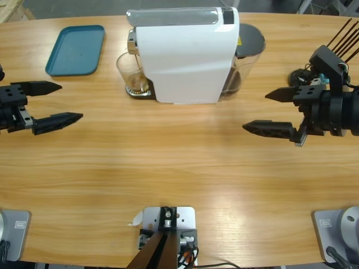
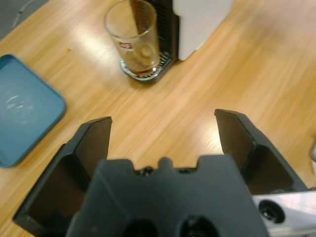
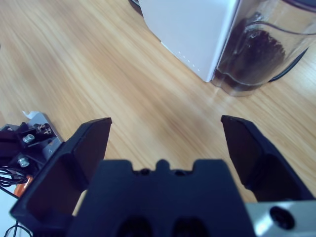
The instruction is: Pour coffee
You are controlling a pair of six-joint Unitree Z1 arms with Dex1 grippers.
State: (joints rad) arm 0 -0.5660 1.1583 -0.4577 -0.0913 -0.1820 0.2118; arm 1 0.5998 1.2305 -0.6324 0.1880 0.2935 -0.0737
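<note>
Left claw [image 1: 58, 102] hovered at the counter's [image 1: 168, 168] left edge with its two black jaws spread wide and nothing between them, pointing toward the middle. Its wrist view looked along those parted jaws at bare wood, with the glass and the tray beyond.

Near the far left corner lay a teal tray [image 1: 76, 49], flat and apart from everything else. Right of it, toward the middle of the far edge, a clear glass tumbler [image 1: 133, 75] stood upright on the drip grate of a white coffee machine [image 1: 185, 53], touching nothing but the grate. The coffee [image 2: 140, 63] was a shallow brownish layer at the bottom of that tumbler; a thin stream ran down into it in the left wrist view. A clear water tank [image 1: 247, 61] with a grey lid sat against the machine's right side.

At the right edge, the right claw [image 1: 267, 111] also hung released, jaws wide apart and holding nothing, aimed toward the middle and well clear of the machine.
</note>
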